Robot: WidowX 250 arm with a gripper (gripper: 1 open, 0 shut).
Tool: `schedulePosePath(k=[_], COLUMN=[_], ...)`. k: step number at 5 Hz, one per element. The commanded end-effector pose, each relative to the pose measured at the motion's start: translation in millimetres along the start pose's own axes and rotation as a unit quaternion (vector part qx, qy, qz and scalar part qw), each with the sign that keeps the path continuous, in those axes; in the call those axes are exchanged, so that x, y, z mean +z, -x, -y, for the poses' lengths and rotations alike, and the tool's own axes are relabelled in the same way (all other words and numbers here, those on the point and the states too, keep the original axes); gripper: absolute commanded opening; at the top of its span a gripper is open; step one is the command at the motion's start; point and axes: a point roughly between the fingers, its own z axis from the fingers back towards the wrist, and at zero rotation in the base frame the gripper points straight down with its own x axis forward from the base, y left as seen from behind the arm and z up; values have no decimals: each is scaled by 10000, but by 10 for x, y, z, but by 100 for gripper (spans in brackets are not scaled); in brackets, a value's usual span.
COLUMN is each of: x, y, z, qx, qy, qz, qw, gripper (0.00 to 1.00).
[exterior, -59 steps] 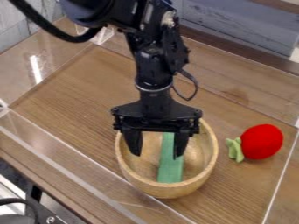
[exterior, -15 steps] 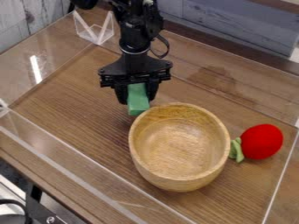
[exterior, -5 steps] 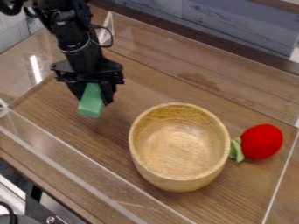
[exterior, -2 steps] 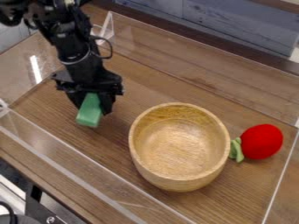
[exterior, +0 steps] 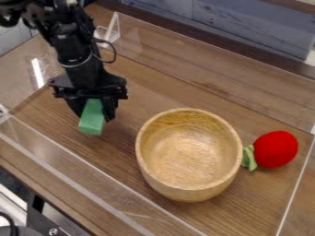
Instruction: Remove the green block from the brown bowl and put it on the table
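Note:
My gripper (exterior: 91,108) is shut on the green block (exterior: 94,116), which is held nearly flat between the black fingers with its near end at or just above the table (exterior: 172,74). This is left of the brown bowl (exterior: 189,154), which sits with nothing inside it. A gap of bare wood separates the block from the bowl's rim. The black arm rises from the gripper toward the upper left corner.
A red strawberry-like toy (exterior: 274,149) with a green leaf lies right of the bowl. Low clear acrylic walls (exterior: 74,164) border the tabletop at the front and left.
The gripper has lowered slightly with the block still in it, bringing the block down toward the tabletop. The bowl and red toy have not moved.

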Motion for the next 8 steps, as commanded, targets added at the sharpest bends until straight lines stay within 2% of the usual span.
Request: schedulePosePath(k=[1,2,4,5,7,8], x=[89,32,-113,-85,73,145], y=[-190,-224,-156,-95,-249,-289], z=[47,56,30,189,139,200], qx=[-164,-307,-363,-889,-650,-720], qy=[38,65,52,158,179,182], qz=[336,335,344,321,364,375], qw=[9993,9989,9987,9954,9971,9965], gripper=[0,0,0,100,100,100])
